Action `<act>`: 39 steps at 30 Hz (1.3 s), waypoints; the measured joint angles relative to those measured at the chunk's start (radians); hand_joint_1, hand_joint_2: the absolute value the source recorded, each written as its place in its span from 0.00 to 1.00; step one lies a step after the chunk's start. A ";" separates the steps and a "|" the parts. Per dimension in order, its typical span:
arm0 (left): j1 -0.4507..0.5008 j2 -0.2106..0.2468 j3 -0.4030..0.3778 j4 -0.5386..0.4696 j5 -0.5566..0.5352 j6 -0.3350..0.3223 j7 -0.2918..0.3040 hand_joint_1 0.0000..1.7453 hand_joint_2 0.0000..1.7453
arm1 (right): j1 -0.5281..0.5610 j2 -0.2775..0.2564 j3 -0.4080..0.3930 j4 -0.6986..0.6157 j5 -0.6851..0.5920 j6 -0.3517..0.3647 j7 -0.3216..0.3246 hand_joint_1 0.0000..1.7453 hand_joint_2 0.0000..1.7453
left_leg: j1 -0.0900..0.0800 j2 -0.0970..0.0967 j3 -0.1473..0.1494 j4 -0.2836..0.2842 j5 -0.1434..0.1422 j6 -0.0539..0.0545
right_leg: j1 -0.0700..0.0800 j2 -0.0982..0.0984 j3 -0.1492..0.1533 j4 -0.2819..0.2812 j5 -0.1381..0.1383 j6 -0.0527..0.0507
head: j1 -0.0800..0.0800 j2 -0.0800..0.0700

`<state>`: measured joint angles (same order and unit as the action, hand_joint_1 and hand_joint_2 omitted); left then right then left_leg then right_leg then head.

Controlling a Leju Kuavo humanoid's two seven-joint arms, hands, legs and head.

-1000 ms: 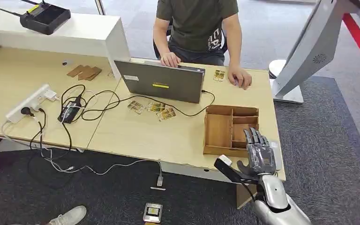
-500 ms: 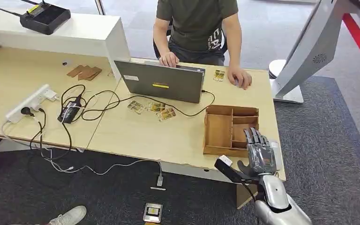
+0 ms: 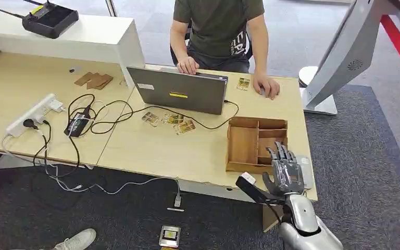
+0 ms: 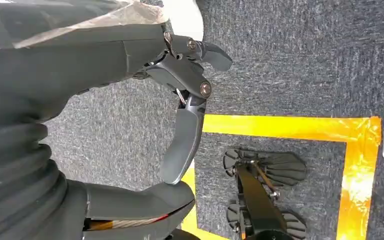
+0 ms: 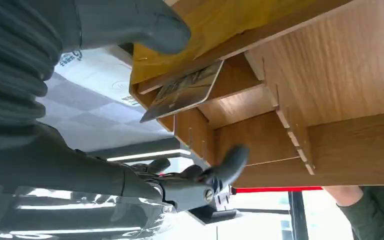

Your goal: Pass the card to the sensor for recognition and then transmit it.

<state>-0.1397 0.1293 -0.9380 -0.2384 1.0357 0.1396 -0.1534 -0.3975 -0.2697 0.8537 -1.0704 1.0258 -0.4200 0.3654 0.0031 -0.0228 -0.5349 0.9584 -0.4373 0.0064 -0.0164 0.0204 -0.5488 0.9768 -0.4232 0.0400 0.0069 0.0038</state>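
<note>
At desk's near right edge, the right hand [image 3: 286,169] hovers over the near compartments of the wooden tray [image 3: 244,146], fingers upright and slightly spread. Right wrist view shows a card [image 5: 182,90] lying in a tray compartment, tilted against a divider; thumb [image 5: 130,22] sits just beside it, w/ a dark finger [image 5: 227,162] curled near the tray wall. Cannot tell if the hand actually touches the card — no clear pinch seen. Tray: brown plywood, rectangular, slotted dividers, one large compartment plus several small ones.

Left hand [image 4: 180,100] hangs over the dark grey carpet [image 4: 305,55], fingers curled, one fingertip meeting the thumb tip, holding nothing; yellow tape lines [image 4: 280,127] on floor below.

Around: grey laptop [image 3: 177,91] mid-desk, lid back facing robot, a person [image 3: 219,26] in olive shirt seated behind it, both hands on the desk [image 3: 151,146]. Three more cards [image 3: 169,121] lie loose in front of the laptop, another one [image 3: 244,83] by the person's hand. Black cable runs from laptop to near the tray's far side. To the left, tangle of black and white cables w/ a black adapter [image 3: 76,125] and white power strip [image 3: 31,114]. Flat brown pieces [image 3: 94,80] farther back. Black controller w/ antennas [image 3: 49,20] on the raised white shelf. Desk is light wood, smooth. White slanted kiosk [image 3: 344,52] stands at right.
</note>
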 joint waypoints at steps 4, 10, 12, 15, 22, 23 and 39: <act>0.000 0.000 0.000 0.000 0.000 0.000 0.000 0.00 1.00 | -0.004 0.011 0.003 0.002 0.003 0.003 -0.003 0.95 1.00 | 0.000 0.000 0.000 0.000 0.000 0.000 | 0.000 0.000 0.000 0.000 0.000 0.000 | 0.000 0.000; -0.002 0.000 0.000 0.000 -0.003 -0.003 0.000 0.00 1.00 | -0.018 0.027 0.007 0.012 0.018 0.006 -0.003 0.96 1.00 | 0.000 0.000 0.000 0.000 0.000 0.000 | 0.000 0.000 0.000 0.000 0.000 0.000 | 0.000 0.000; -0.003 0.000 -0.001 0.000 -0.003 -0.003 0.000 0.00 1.00 | -0.025 0.032 0.007 0.021 0.017 0.005 -0.005 0.97 1.00 | 0.000 0.000 0.000 0.000 0.000 0.000 | 0.000 0.000 0.000 0.000 0.000 0.000 | 0.000 0.000; -0.005 0.000 -0.001 0.000 -0.002 -0.005 0.000 0.00 1.00 | -0.041 0.042 0.006 0.044 0.002 -0.005 -0.020 1.00 1.00 | 0.000 0.000 0.000 0.000 0.000 0.000 | 0.000 0.000 0.000 0.000 0.000 0.000 | 0.000 0.000; -0.006 0.000 -0.002 0.000 -0.002 -0.006 0.000 0.00 1.00 | -0.065 0.063 0.004 0.081 -0.024 -0.040 -0.041 0.96 1.00 | 0.000 0.000 0.000 0.000 0.000 0.000 | 0.000 0.000 0.000 0.000 0.000 0.000 | 0.000 0.000; -0.007 0.000 -0.002 0.000 -0.002 -0.006 0.000 0.00 1.00 | -0.068 0.064 0.003 0.084 -0.025 -0.043 -0.041 0.81 1.00 | 0.000 0.000 0.000 0.000 0.000 0.000 | 0.000 0.000 0.000 0.000 0.000 0.000 | 0.000 0.000; -0.015 0.000 -0.011 0.000 -0.016 -0.005 0.013 0.00 1.00 | -0.055 0.069 -0.026 0.103 -0.023 -0.054 -0.031 0.00 1.00 | 0.000 0.000 0.000 0.000 0.000 0.000 | 0.000 0.000 0.000 0.000 0.000 0.000 | 0.000 0.000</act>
<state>-0.1549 0.1289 -0.9495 -0.2388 1.0193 0.1350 -0.1408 -0.4527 -0.2010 0.8278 -0.9678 1.0025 -0.4742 0.3346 0.0031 -0.0227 -0.5346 0.9585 -0.4373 0.0063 -0.0164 0.0204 -0.5491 0.9768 -0.4232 0.0400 0.0069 0.0038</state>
